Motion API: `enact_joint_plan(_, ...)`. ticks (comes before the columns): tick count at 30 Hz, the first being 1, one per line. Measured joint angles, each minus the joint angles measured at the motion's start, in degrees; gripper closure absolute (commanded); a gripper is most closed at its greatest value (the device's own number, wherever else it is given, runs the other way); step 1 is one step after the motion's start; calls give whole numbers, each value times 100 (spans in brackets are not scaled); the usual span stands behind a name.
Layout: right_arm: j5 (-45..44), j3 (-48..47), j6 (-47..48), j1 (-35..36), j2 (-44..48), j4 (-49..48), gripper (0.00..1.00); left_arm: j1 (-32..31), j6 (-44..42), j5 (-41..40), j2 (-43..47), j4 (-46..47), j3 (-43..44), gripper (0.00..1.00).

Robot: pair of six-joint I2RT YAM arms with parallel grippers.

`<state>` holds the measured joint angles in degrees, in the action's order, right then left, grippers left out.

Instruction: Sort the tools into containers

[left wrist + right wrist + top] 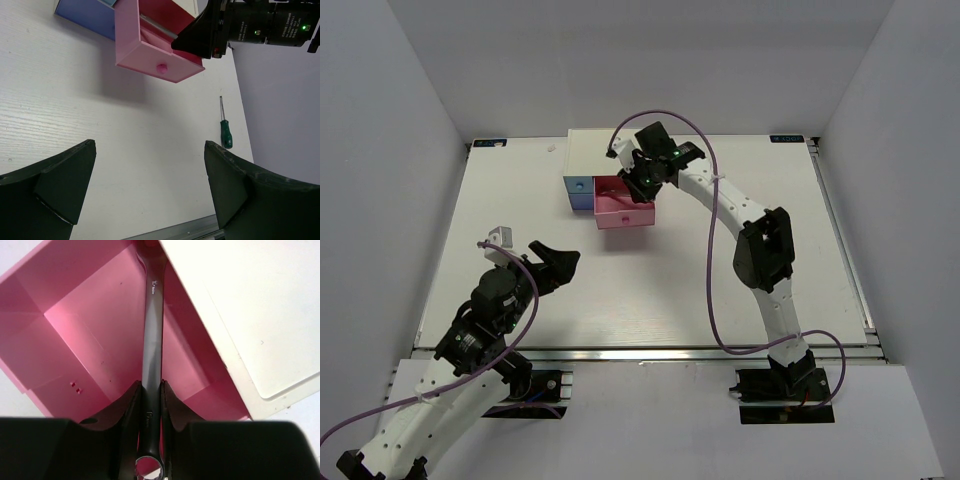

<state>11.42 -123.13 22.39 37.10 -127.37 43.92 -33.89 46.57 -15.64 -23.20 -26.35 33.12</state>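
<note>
Nearest, the left claw [552, 258] hangs over the near-left part of the table [520, 310]. Its fingers [65, 180] are spread wide with nothing between them. It faces the drawers from a distance, so it looks parked out of the other arm's way rather than at work.

Farther out, the left wrist camera shows the green screwdriver [226, 133] lying flat on the bare table to the right of the drawers. It is well apart from both claws and not yet sorted.

Beyond it, the pink drawer [620, 212] stands pulled out toward the near side with its top exposed, so a tool can go in from above. The right arm reaches across to it. The right claw [151, 390] is clamped on the wrench [152, 325], pinching the shaft close to its ring end. The wrench runs lengthwise inside the drawer, with its far end at the lip of the white cabinet [240, 305]. Gripping it near one end lets the rest slide in along the drawer's length. I cannot tell whether it touches the drawer floor. I judge the step in hand to be putting the wrench into this drawer.

Just left of the pink drawer is the blue drawer [578, 194]. I cannot tell how far out it is.
</note>
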Motion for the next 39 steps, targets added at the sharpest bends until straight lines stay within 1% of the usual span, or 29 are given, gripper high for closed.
enact_joint_plan(5, -240, 188, -474, 44, 83, -249, 100, 0, 0, 0, 0, 7, 0, 2)
enact_joint_plan(10, -796, 442, -973, 210, 205, -474, 100, 0, 0, 0, -24, 42, 0, 2)
enact_joint_plan(11, -901, 476, -1040, 247, 214, -509, 98, 0, 0, 0, -33, 48, 0, 2)
enact_joint_plan(12, -981, 490, -1097, 280, 216, -518, 87, 0, 0, 2, -37, 55, 0, 2)
enact_joint_plan(14, -1119, 498, -1189, 332, 216, -522, 75, 0, 0, 0, -37, 68, 0, 2)
enact_joint_plan(15, -1150, 498, -1213, 354, 216, -533, 66, 0, 0, 0, -37, 68, 0, 2)
enact_joint_plan(16, -1178, 498, -1237, 369, 216, -544, 61, 0, 0, 0, -37, 66, 0, 2)
enact_joint_plan(18, -1213, 498, -1244, 398, 216, -553, 56, 0, 0, 0, -37, 66, 0, 2)
enact_joint_plan(24, -1095, 498, -1102, 391, 310, -522, 50, 0, 0, 2, -37, 79, 0, 2)
enact_joint_plan(27, -732, 498, -916, 354, 516, -446, 51, 0, -2, 9, -103, 181, 0, 2)
enact_joint_plan(29, -350, 560, -702, 302, 767, -442, 56, 0, 0, 13, -243, 289, 0, 2)
enact_joint_plan(31, 136, 758, -363, 256, 1182, -444, 63, 0, 13, 20, -485, 444, 2, 7)
enact_joint_plan(32, 365, 909, -195, 229, 1421, -503, 73, 0, 33, 24, -640, 514, 4, 11)
enact_joint_plan(33, 575, 1147, -28, 201, 1700, -647, 77, 0, 68, 26, -824, 601, 7, 17)
enact_joint_plan(34, 710, 1392, 129, 177, 1980, -782, 80, 0, 125, 37, -1019, 702, 15, 37)
enact_joint_plan(35, 831, 1676, 282, 146, 2271, -962, 82, 0, 175, 57, -1261, 833, 26, 46)
enact_joint_plan(36, 901, 1956, 428, 114, 2538, -1174, 82, 0, 227, 94, -1519, 992, 26, 53)
enact_joint_plan(37, 973, 2142, 599, 87, 2697, -1408, 78, 2, 295, 140, -1755, 1158, 28, 65)
enact_joint_plan(39, 1062, 2227, 811, 11, 2804, -1572, 70, 0, 411, 256, -2291, 1530, 37, 72)
